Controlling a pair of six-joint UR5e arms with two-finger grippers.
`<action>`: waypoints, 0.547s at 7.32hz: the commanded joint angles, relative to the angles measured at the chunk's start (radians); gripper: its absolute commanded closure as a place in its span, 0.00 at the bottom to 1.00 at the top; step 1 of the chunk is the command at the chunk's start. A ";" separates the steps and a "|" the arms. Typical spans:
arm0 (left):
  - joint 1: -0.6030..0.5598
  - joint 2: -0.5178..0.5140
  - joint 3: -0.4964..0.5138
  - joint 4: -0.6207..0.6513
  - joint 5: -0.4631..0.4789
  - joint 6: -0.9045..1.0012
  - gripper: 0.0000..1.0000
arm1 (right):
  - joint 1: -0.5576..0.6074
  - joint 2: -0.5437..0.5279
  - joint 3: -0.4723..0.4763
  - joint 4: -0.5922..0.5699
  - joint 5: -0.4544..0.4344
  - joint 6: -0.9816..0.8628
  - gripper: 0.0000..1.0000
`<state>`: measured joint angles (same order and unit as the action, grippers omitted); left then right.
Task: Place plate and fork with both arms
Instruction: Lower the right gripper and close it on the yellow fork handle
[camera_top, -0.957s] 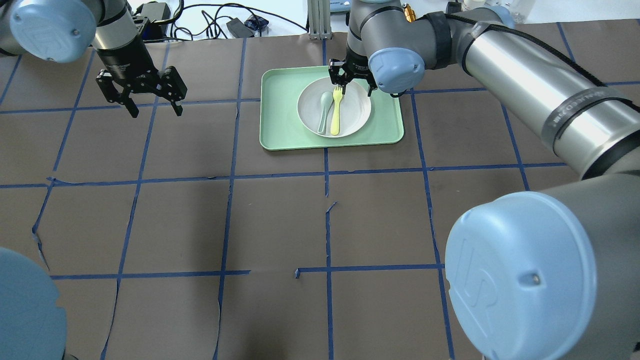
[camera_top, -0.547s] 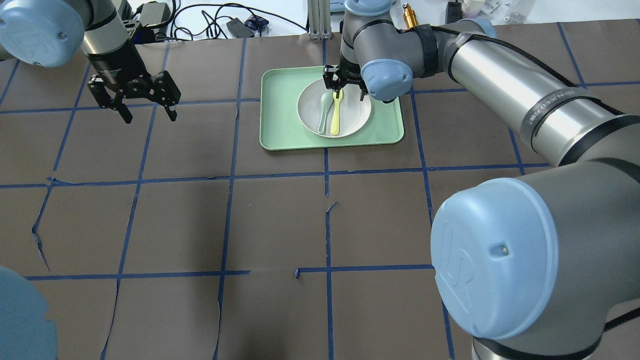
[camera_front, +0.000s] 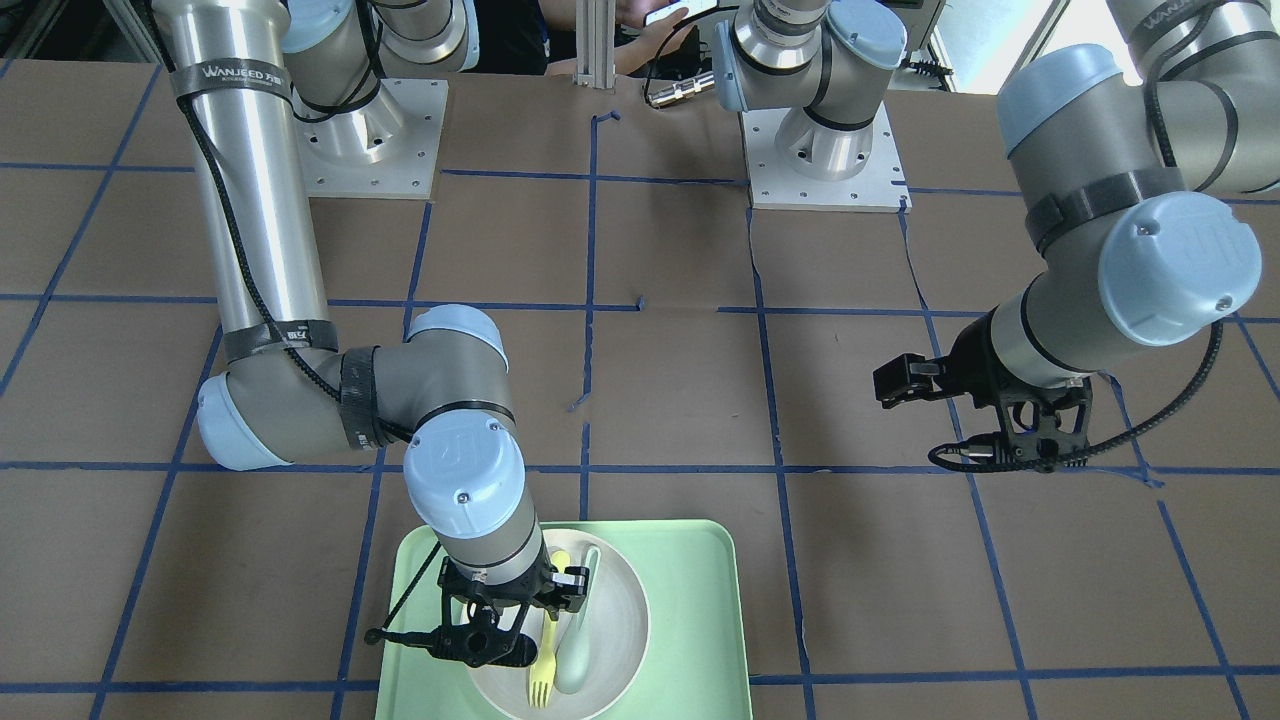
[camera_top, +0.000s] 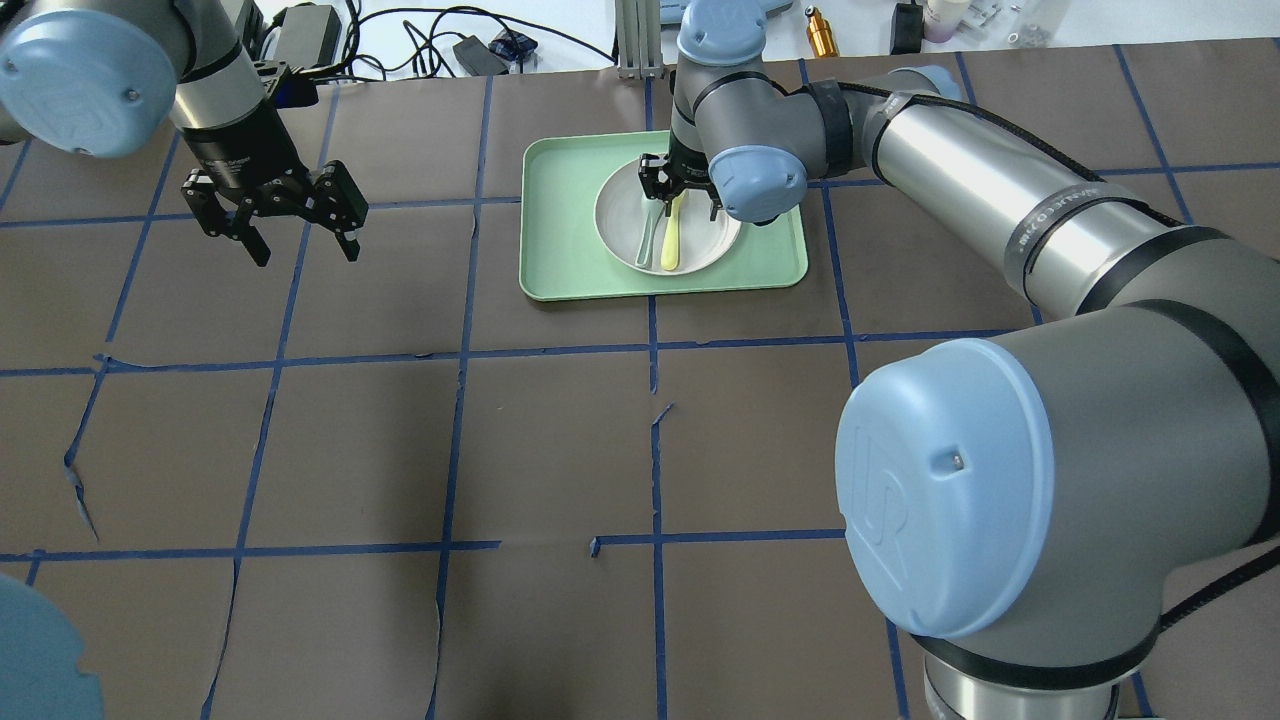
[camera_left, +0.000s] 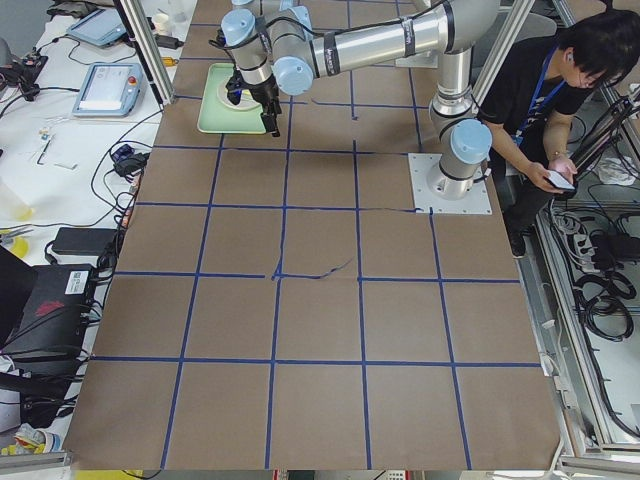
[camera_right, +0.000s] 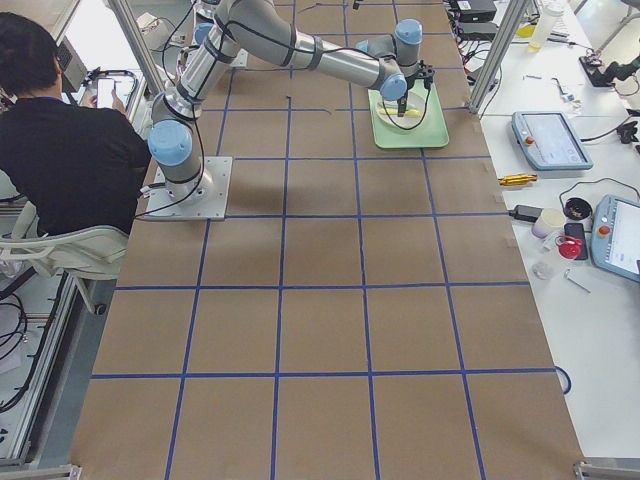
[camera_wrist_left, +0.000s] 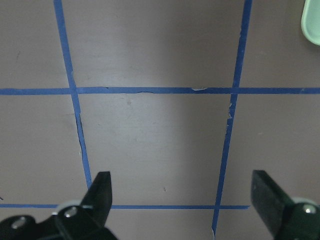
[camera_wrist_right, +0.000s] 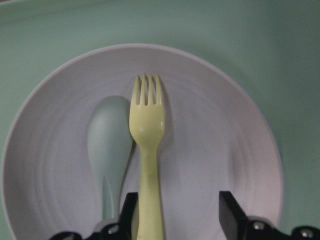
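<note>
The off-white plate (camera_top: 708, 238) lies in the mint-green tray (camera_top: 565, 250). The pale yellow fork (camera_top: 669, 248) lies on the plate, next to a grey-green spoon (camera_top: 645, 240). My right gripper (camera_top: 678, 195) is open and low over the plate's far half. In the right wrist view the gripper (camera_wrist_right: 178, 210) straddles the fork (camera_wrist_right: 148, 125): the handle is close to the left finger, the tines point away, and the plate (camera_wrist_right: 215, 125) is below. My left gripper (camera_top: 295, 235) is open and empty above bare table, left of the tray. It also shows in the left wrist view (camera_wrist_left: 184, 195).
The tray (camera_front: 690, 600) sits at the table's far middle, near the edge. Brown paper with blue tape lines (camera_top: 460, 350) covers the table. Cables and small items (camera_top: 440, 45) lie beyond the far edge. A person (camera_left: 545, 90) sits by the robot's base.
My right gripper has come down and toward the robot, over the fork's tines and onto its handle. The left gripper has shifted slightly and stays open.
</note>
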<state>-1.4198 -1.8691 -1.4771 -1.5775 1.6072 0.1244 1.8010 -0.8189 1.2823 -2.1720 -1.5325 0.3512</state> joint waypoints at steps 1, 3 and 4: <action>0.004 0.001 -0.005 0.001 0.002 0.001 0.00 | 0.006 0.017 0.000 -0.002 0.000 -0.001 0.37; 0.008 0.001 -0.005 0.001 0.003 0.001 0.00 | 0.011 0.021 -0.001 -0.002 0.011 -0.003 0.37; 0.010 0.001 -0.005 0.001 0.003 0.001 0.00 | 0.011 0.027 -0.001 -0.002 0.011 -0.006 0.37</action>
<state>-1.4123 -1.8688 -1.4817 -1.5769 1.6100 0.1257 1.8106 -0.7983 1.2811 -2.1736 -1.5255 0.3482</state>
